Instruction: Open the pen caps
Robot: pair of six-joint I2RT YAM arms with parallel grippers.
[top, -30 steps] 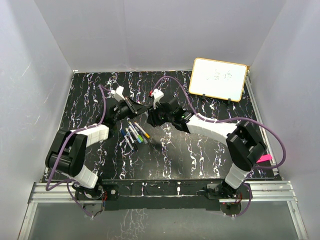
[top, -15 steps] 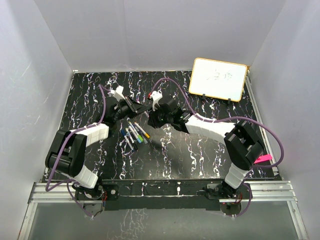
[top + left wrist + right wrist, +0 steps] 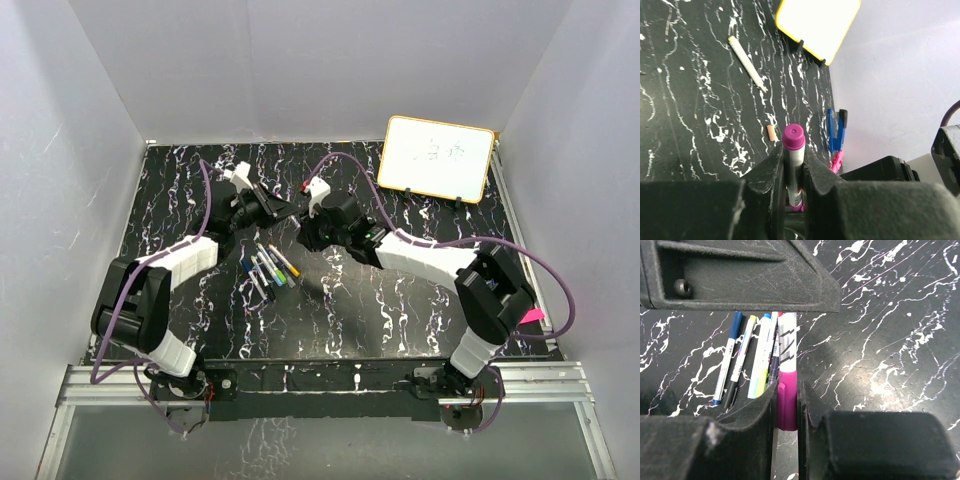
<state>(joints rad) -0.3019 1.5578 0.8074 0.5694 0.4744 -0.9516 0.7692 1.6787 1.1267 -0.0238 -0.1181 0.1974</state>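
Both grippers hold one white-barrelled pen in the air above the table. My left gripper (image 3: pixel 276 207) (image 3: pixel 793 156) is shut on the pen's barrel (image 3: pixel 793 162), whose purple end (image 3: pixel 793 136) sticks out past the fingers. My right gripper (image 3: pixel 301 226) (image 3: pixel 787 388) is shut on the magenta cap (image 3: pixel 787 407), which still sits on the striped barrel (image 3: pixel 788 347). Several more capped pens (image 3: pixel 268 265) (image 3: pixel 757 365) lie side by side on the black table below. A bare white pen (image 3: pixel 746 61) and a loose orange cap (image 3: pixel 771 133) lie further off.
A small whiteboard (image 3: pixel 436 155) (image 3: pixel 815 22) stands at the back right. A blue chunky object (image 3: pixel 832 130) and a pink clip (image 3: pixel 837 161) (image 3: pixel 528 317) lie by the right wall. White walls close in the table on three sides.
My left gripper has moved a little toward the back of the table, both still together on the pen. The pens on the table have not moved.
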